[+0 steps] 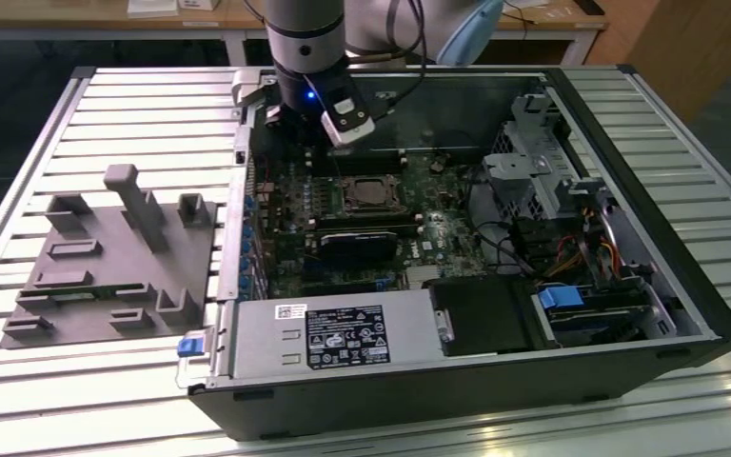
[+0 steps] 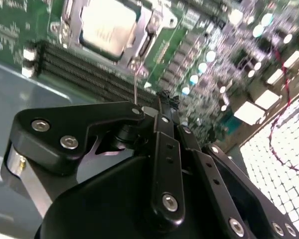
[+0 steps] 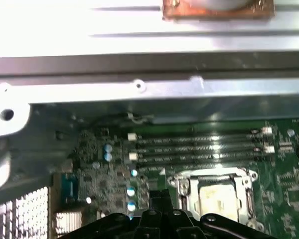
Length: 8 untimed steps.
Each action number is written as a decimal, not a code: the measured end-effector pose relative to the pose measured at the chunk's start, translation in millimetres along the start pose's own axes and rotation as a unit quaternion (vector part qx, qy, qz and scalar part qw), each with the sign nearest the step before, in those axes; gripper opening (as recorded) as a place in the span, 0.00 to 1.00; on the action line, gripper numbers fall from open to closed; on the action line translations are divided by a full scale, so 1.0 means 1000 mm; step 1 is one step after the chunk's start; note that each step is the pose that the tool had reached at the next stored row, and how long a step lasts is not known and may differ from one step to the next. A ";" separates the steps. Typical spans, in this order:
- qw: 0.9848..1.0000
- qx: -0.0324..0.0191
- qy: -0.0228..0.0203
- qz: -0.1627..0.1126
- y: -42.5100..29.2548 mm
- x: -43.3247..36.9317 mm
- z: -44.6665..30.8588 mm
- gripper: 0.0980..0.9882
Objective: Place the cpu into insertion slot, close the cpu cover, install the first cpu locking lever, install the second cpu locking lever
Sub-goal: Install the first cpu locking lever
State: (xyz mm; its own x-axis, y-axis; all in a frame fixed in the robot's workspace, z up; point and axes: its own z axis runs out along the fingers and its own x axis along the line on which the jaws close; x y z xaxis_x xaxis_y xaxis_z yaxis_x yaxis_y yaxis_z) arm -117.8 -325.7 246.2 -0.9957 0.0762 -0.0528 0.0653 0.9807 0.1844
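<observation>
The second wrist view shows the end effector [image 2: 164, 98] closed near the cpu [image 2: 107, 25].

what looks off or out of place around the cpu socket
Nothing looks spilled or broken. The cpu lies flat and square inside the frame of the cpu cover. One oddity: in the second wrist view a thin metal rod juts out from the cover's corner, possibly an unlatched locking lever.

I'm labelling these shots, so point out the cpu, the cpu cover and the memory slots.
the cpu [image 2: 107, 25]: second wrist view, middle of its silver top.
the cpu cover [image 2: 150, 37]: second wrist view, one side bar of the metal frame.
the memory slots [image 3: 199, 149]: first wrist view, middle of the long dark rows.
</observation>
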 end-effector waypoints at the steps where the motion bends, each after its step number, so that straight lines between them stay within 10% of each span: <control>1: 1.000 -0.007 0.000 0.001 -0.0001 0.0009 0.0000 0.00; 5: 0.999 -0.036 0.002 0.002 -0.0002 0.0028 0.0000 0.00; 8: 0.999 -0.040 0.003 0.003 -0.0002 0.0028 0.0000 0.00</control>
State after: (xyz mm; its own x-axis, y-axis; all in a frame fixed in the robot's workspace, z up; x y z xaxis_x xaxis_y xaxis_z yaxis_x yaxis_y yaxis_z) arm -120.6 -325.6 246.0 -0.9957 0.0804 -0.0466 0.0655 0.9629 0.2617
